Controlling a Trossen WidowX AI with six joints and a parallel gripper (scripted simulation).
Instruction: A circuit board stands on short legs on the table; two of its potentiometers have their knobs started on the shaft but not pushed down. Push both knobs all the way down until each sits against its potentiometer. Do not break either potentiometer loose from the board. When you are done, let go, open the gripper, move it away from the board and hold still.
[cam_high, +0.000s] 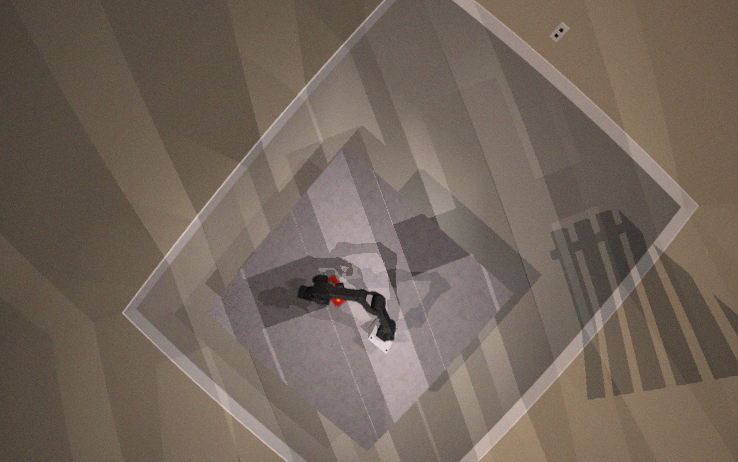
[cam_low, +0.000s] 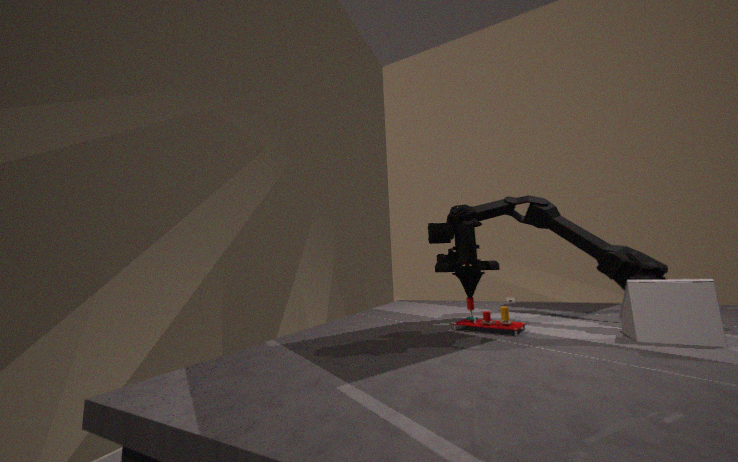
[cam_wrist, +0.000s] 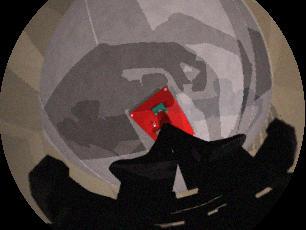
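Observation:
The red circuit board (cam_high: 332, 279) (cam_low: 513, 326) (cam_wrist: 185, 122) stands on short legs. In the exterior view, a red knob (cam_low: 470, 304) sits high at the board's left end, with thin shaft showing below it. A lower red knob (cam_low: 486, 316) is in the middle, close to the board. A taller yellow knob (cam_low: 504, 314) stands at the right; whether it touches its potentiometer I cannot tell. My gripper (cam_low: 470, 295) (cam_wrist: 165, 126) is shut, pointing down, its tips at the top of the high red knob with nothing seen between them. The wrist view hides part of the board behind the fingers.
A teal part (cam_wrist: 159, 108) is on the board near the high knob. The white sloped block (cam_high: 379, 344) (cam_low: 672, 313) is by the arm's base. The arm passes above the board, and strong shadows cross the table (cam_low: 326, 419).

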